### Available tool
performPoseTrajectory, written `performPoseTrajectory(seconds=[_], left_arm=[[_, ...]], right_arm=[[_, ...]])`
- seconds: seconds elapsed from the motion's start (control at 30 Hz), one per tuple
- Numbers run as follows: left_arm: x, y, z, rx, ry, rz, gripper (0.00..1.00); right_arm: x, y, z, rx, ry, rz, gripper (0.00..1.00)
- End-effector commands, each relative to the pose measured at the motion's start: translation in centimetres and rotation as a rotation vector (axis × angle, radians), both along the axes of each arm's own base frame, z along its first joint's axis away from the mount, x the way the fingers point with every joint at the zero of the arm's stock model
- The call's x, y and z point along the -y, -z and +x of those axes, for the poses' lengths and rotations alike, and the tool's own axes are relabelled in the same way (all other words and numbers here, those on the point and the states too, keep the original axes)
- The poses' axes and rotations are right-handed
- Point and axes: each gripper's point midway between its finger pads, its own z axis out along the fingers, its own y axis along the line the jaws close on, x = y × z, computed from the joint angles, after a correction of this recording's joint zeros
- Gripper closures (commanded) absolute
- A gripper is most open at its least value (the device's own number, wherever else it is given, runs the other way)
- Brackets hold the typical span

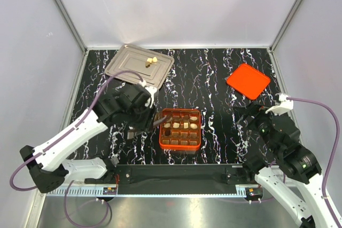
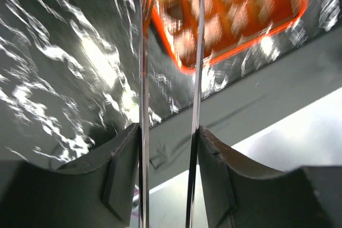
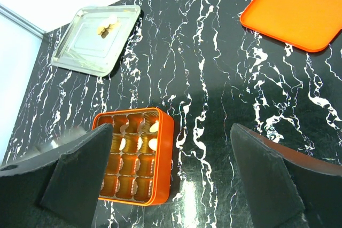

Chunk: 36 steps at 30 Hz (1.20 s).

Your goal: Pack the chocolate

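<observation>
The overhead view alone places the left jaws [image 1: 156, 123] at the left rim of the orange grid box [image 1: 200, 132]. Their own blurred camera shows thin blades slightly apart, and whether they grip anything cannot be told. The right jaws [image 3: 172, 132] gape empty to the right of the box. Chocolate pieces [image 1: 188, 125] sit in several cells. Loose chocolate pieces [image 1: 151, 61] lie on the silver metal tray [image 1: 128, 67] beyond the box's far-left corner. The flat orange lid [image 1: 248, 80] lies far right, with open black marbled bench [image 1: 214, 100] between it and the box.

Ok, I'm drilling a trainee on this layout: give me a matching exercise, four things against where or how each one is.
Things:
1 metal tray
2 orange lid
3 orange box
4 right gripper

Place or state:
A back right, flat on the table
B back left, a few chocolate pieces on it
C middle, grid cells partly filled
D open, holding nothing

Pairs: 1-B; 2-A; 3-C; 4-D
</observation>
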Motion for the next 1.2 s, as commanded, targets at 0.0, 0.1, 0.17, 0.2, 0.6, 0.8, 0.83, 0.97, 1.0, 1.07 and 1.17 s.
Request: performPoseTrajectory(seconds=[0.0, 0.1, 0.17, 0.2, 0.6, 0.8, 0.83, 0.97, 1.0, 1.07, 1.17], left_arm=[[0.9, -5.2, 3.9, 0.195, -0.064, -0.042, 0.51], [0.7, -7.1, 7.5, 0.296, -0.135, 0.035, 0.5], [0.6, -7.7, 10.8, 0.336, -0.193, 0.094, 0.5], [0.5, -7.8, 12.0, 0.348, -0.2, 0.118, 0.5], [-2.8, -2.8, 29.6, 0.344, -0.401, 0.179, 0.48], [-3.2, 1.8, 34.1, 0.302, -0.4, 0.216, 0.48], [-3.1, 2.7, 34.7, 0.29, -0.398, 0.217, 0.48], [-3.4, 4.6, 36.1, 0.277, -0.402, 0.215, 0.49], [-3.6, 5.1, 36.2, 0.268, -0.406, 0.218, 0.49], [-4.0, 6.1, 36.7, 0.258, -0.415, 0.225, 0.49], [-4.4, 7.1, 37.1, 0.244, -0.419, 0.232, 0.49]], right_arm=[[0.6, -1.7, -0.2, 0.041, 0.02, 0.015, 0.0], [0.3, -1.7, -0.2, 0.038, 0.011, 0.019, 0.0], [0.1, -1.6, -0.1, 0.034, 0.004, 0.02, 0.0], [0.1, -1.6, -0.1, 0.035, 0.002, 0.025, 0.0], [-0.9, -1.3, -0.1, 0.021, -0.036, 0.044, 0.0], [-1.5, -1.2, 0.5, 0.024, -0.052, 0.039, 0.0], [-1.6, -1.3, 0.6, 0.026, -0.057, 0.04, 0.0], [-2.0, -1.4, 1.1, 0.028, -0.067, 0.033, 0.0], [-2.1, -1.3, 1.2, 0.026, -0.069, 0.026, 0.0], [-2.1, -1.3, 1.4, 0.028, -0.064, 0.022, 0.0], [-2.0, -1.1, 1.6, 0.024, -0.059, 0.009, 0.0]])
